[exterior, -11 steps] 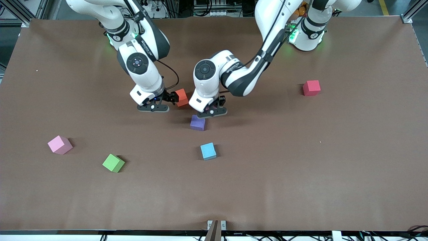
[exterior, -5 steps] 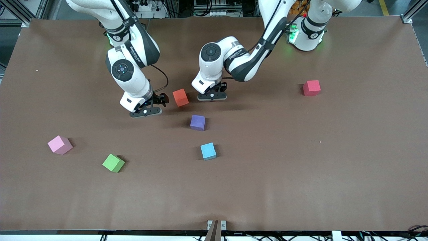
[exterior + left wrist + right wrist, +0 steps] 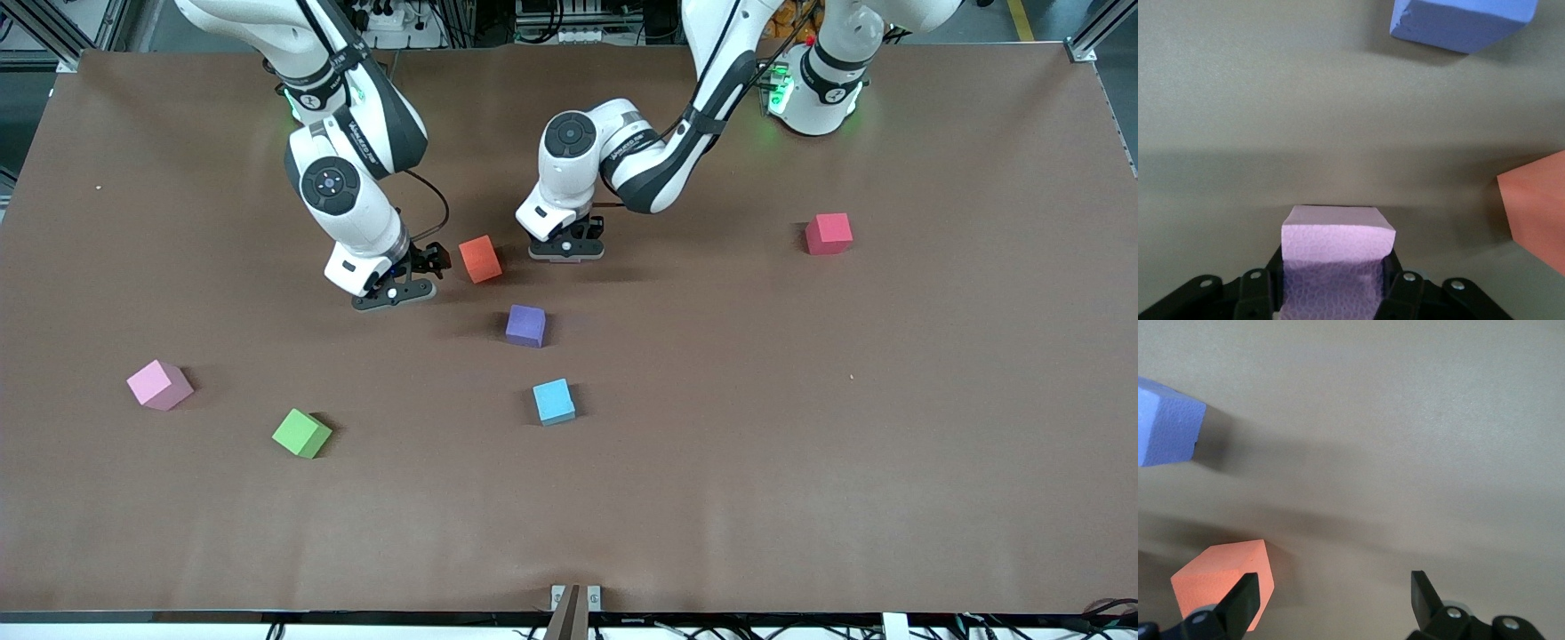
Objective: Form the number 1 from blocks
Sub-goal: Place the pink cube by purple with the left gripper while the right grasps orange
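Left gripper (image 3: 566, 252) pinches a pink block (image 3: 1337, 257) low beside the orange block (image 3: 480, 259). Right gripper (image 3: 411, 276) spread, empty, also beside it. Purple block (image 3: 525, 325) nearer camera. Risk: setting pink crooked probably nudges orange; grippers crowd.

One block (image 3: 480, 259) sits between the two grippers. A second (image 3: 525, 325) lies nearer the camera, a third (image 3: 554, 401) nearer again, three others well apart.
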Tool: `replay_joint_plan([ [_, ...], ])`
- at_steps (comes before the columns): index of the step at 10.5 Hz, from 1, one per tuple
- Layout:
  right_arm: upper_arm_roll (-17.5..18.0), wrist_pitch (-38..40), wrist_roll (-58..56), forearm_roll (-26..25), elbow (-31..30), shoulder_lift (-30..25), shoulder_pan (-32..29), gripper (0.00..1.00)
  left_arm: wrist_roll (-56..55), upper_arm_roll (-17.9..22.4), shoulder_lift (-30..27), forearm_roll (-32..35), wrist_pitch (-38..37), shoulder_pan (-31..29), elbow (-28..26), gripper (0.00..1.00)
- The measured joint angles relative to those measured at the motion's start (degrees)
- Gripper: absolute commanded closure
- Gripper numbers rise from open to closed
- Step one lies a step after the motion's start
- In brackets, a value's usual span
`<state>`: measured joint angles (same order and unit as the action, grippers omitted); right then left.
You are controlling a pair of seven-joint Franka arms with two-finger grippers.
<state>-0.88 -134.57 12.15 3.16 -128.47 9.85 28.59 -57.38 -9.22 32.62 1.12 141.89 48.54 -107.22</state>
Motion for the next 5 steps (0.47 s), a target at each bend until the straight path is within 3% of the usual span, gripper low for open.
replay_joint_plan([
  [5,1.0,0.0,0.0,0.6,-0.1,0.0,0.7,0.0,0.0,-0.1,0.3,0.1,0.1,1.4,-0.5,1.0],
])
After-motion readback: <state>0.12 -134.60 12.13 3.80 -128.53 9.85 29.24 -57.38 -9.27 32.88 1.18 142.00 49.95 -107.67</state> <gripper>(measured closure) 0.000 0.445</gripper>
